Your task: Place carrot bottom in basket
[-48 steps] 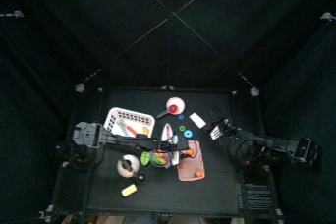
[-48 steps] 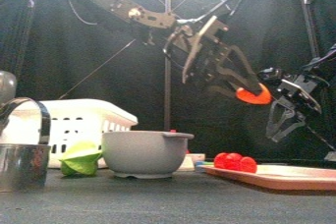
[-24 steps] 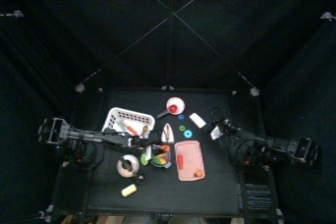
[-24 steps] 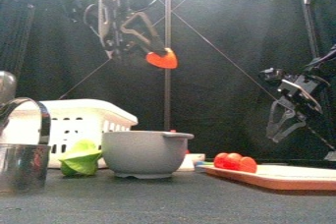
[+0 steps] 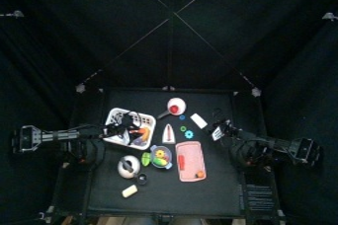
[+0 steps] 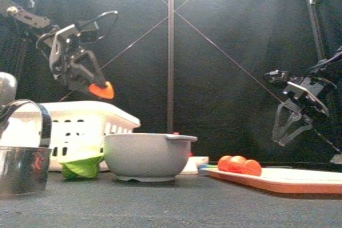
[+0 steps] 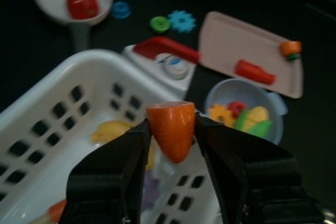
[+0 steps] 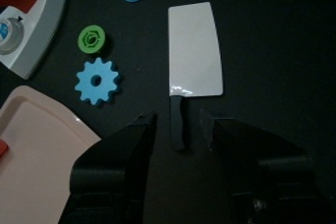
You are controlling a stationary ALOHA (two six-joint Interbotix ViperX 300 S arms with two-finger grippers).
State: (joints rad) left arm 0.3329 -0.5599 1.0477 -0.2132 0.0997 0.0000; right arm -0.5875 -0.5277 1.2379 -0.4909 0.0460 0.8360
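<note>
From above, the left gripper hangs over the white basket, something small and orange under its tip. Just beyond it sits a grey bowl, then the pink tray. The right gripper rests well apart, past the tray.

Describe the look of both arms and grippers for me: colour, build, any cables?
Both arms are black, jointed segments. The left gripper has two broad, matte black jaws with rounded edges; the right gripper matches it. In the front view the right arm's gripper shows dark brackets and thin cables near the wrist. A small white tag with black markings is visible at the right wrist from above.
</note>
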